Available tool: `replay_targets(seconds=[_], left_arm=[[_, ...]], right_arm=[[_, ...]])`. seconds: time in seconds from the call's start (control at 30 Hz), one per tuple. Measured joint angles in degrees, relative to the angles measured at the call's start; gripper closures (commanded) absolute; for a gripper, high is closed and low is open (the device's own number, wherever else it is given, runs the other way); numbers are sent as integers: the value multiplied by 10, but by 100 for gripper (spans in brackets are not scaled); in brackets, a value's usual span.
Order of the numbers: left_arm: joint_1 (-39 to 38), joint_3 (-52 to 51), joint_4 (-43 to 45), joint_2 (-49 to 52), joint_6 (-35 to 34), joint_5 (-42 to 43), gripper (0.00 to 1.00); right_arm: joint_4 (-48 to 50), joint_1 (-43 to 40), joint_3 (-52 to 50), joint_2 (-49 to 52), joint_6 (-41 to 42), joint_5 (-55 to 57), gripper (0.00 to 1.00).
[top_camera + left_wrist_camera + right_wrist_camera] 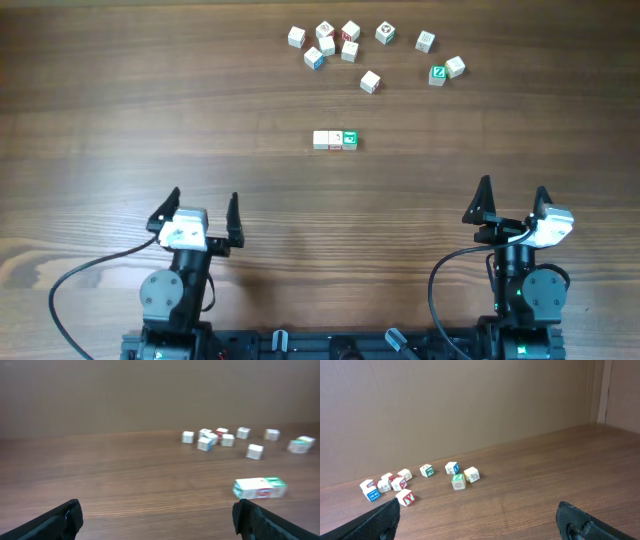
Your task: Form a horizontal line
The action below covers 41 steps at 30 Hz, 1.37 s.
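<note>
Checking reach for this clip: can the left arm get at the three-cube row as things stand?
Probably yes. The row lies on bare table ahead and to the right of the open left gripper, with nothing between them. The scattered cubes sit farther back, out of the way.

Open table [150, 110] surrounds the horizontal line [335, 140]; scattered cubes [349, 51] apparently stand well beyond.

A wooden table [120, 120] of dark brown boards fills the overhead view, its grain running left to right under soft, even light. Behind the table's far edge rises a plain, matt tan wall [470, 405]. Above the table's far right, a pale vertical strip [605, 390] divides that wall from a second, similar panel [625, 390]
</note>
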Motion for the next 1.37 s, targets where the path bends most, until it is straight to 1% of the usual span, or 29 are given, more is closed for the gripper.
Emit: replay_targets(seconds=[0.07,0.23,0.43,1.37], left_arm=[[21,0,0,0,12,0,0],[24,0,0,0,17,4,0],[40,0,0,0,-1,5,0],[40,0,0,0,-3,5,0]], right_arm=[[0,0,0,0,0,0,0],[0,0,0,0,0,0,0],[0,0,0,0,0,0,0],[0,0,0,0,0,0,0]])
